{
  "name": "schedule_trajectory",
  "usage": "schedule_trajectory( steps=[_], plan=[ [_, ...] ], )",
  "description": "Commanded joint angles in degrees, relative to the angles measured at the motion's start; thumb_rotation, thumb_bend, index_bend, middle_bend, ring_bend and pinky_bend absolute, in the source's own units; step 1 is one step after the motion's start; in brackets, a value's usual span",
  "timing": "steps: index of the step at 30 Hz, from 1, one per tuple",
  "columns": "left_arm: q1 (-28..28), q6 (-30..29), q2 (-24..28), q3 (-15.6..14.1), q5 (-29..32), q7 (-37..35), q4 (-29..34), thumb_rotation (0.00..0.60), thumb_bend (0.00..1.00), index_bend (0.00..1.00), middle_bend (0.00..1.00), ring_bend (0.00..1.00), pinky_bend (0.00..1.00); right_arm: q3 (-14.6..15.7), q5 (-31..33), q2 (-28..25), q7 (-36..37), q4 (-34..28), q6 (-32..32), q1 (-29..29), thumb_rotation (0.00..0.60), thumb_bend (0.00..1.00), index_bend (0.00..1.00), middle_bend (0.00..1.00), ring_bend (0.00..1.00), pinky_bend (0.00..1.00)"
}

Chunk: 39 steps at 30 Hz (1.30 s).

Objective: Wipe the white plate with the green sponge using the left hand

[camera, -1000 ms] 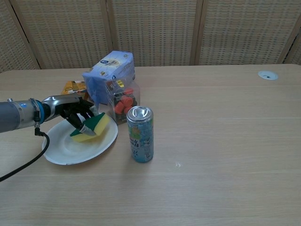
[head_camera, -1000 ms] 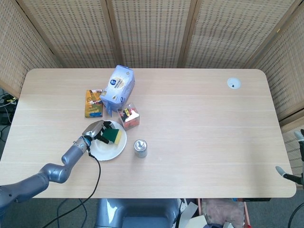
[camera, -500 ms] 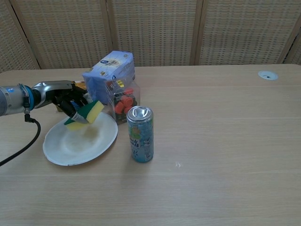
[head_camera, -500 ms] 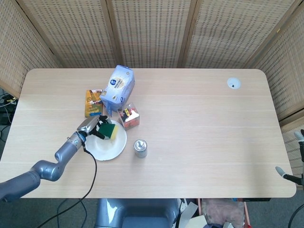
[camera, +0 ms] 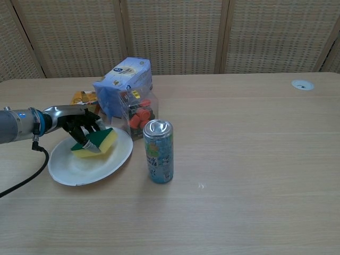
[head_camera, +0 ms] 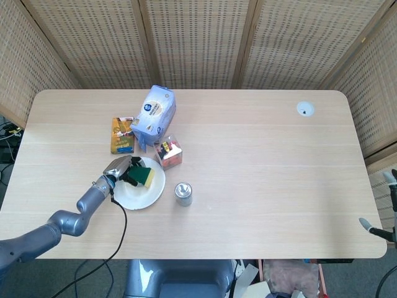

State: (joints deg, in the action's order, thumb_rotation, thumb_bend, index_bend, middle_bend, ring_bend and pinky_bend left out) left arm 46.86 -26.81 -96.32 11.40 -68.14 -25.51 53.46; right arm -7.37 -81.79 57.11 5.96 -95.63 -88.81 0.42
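Note:
The white plate lies on the table left of centre. My left hand grips the green and yellow sponge over the plate's far part, low to its surface; whether the sponge touches the plate is unclear. At the far right edge of the head view only a small part of my right arm shows, with fingers of the hand in sight; the hand is out of sight in the chest view.
A drink can stands just right of the plate. A clear box of red items, a blue bag and a yellow packet sit behind it. A cable trails from my left arm.
The left hand lifted the sponge toward the plate's far edge, then came back down over the plate's far part. Nothing else has moved.

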Motion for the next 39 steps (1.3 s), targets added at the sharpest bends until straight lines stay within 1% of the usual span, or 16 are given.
schedule_trajectory(
  steps=[1,3,4,8,11,13,16,18,22,25,28,32,34,35,38,39],
  plan=[
    [-0.43,-1.75,2.00,0.91,-0.48,-0.41,2.96,0.600,0.16,0.50,0.39,0.30,0.38,0.02,-0.13,-0.07,0.16,0.01,-0.10,-0.06,0.600,0.00,0.00,0.00,0.00,0.00],
    [-0.69,-2.75,3.56,1.48,-0.77,-0.74,5.13,0.600,0.16,0.50,0.39,0.30,0.38,0.06,-0.21,-0.11,0.28,-0.01,-0.12,-0.08,0.600,0.00,0.00,0.00,0.00,0.00],
    [-0.89,-4.24,5.22,2.33,-1.18,-0.96,7.23,0.600,0.16,0.50,0.39,0.30,0.38,0.10,-0.40,-0.15,0.36,-0.07,-0.24,-0.12,0.600,0.00,0.00,0.00,0.00,0.00],
    [-1.85,-6.46,10.73,3.23,-1.54,-0.43,14.08,0.600,0.16,0.50,0.39,0.30,0.38,0.30,-1.06,-0.30,0.53,-0.30,-0.72,-0.30,0.600,0.00,0.00,0.00,0.00,0.00],
    [-2.50,-7.71,13.70,3.33,-0.96,1.27,16.49,0.600,0.16,0.50,0.39,0.30,0.38,0.41,-1.39,-0.43,0.76,-0.46,-1.02,-0.46,0.600,0.00,0.00,0.00,0.00,0.00],
    [-2.81,-7.99,15.33,2.71,-0.39,3.47,16.89,0.600,0.16,0.50,0.39,0.30,0.38,0.50,-1.60,-0.49,0.88,-0.48,-1.20,-0.56,0.600,0.00,0.00,0.00,0.00,0.00],
    [-3.52,-9.06,16.98,0.92,0.54,8.77,15.38,0.600,0.16,0.50,0.39,0.30,0.38,0.67,-1.89,-0.55,1.00,-0.48,-1.28,-0.64,0.600,0.00,0.00,0.00,0.00,0.00],
    [-4.11,-8.89,17.82,-0.40,2.50,12.43,13.95,0.600,0.16,0.50,0.39,0.30,0.38,0.76,-2.11,-0.52,0.87,-0.55,-1.34,-0.64,0.600,0.00,0.00,0.00,0.00,0.00],
    [-4.84,-5.21,19.17,-3.21,8.86,18.39,10.63,0.600,0.19,0.50,0.39,0.30,0.35,0.99,-2.76,-0.41,0.41,-0.78,-1.72,-0.75,0.600,0.00,0.00,0.00,0.00,0.00],
    [-5.45,-4.34,18.93,-4.87,13.16,21.86,7.64,0.600,0.21,0.50,0.39,0.30,0.33,1.15,-3.14,-0.23,-0.32,-0.91,-1.74,-0.66,0.600,0.00,0.00,0.00,0.00,0.00],
    [-6.25,-5.67,17.31,-5.64,15.17,24.15,4.80,0.600,0.22,0.50,0.39,0.30,0.33,1.28,-3.48,-0.04,-1.02,-1.10,-1.74,-0.56,0.600,0.00,0.00,0.00,0.00,0.00],
    [-7.17,-7.43,15.43,-5.28,15.88,24.52,3.04,0.600,0.22,0.50,0.39,0.30,0.32,1.35,-3.61,0.09,-1.36,-1.18,-1.75,-0.52,0.600,0.00,0.00,0.00,0.00,0.00],
    [-7.66,-8.43,14.22,-5.05,15.81,24.47,2.09,0.600,0.21,0.45,0.36,0.28,0.29,1.36,-3.66,0.09,-1.45,-1.24,-1.81,-0.53,0.600,0.00,0.00,0.00,0.00,0.00],
    [-7.84,-8.40,13.79,-5.12,15.93,24.65,1.79,0.600,0.17,0.38,0.30,0.24,0.25,1.37,-3.74,0.10,-1.40,-1.26,-1.90,-0.55,0.600,0.00,0.00,0.00,0.00,0.00],
    [-7.99,-7.52,13.52,-5.28,16.92,25.69,1.86,0.600,0.03,0.10,0.06,0.04,0.12,1.46,-4.07,0.11,-1.20,-1.24,-2.20,-0.65,0.600,0.00,0.00,0.00,0.00,0.00],
    [-8.04,-6.95,13.80,-5.25,17.58,25.96,2.56,0.600,0.01,0.05,0.02,0.01,0.09,1.48,-4.26,0.12,-1.13,-1.25,-2.38,-0.70,0.600,0.00,0.00,0.00,0.00,0.00]
  ],
)
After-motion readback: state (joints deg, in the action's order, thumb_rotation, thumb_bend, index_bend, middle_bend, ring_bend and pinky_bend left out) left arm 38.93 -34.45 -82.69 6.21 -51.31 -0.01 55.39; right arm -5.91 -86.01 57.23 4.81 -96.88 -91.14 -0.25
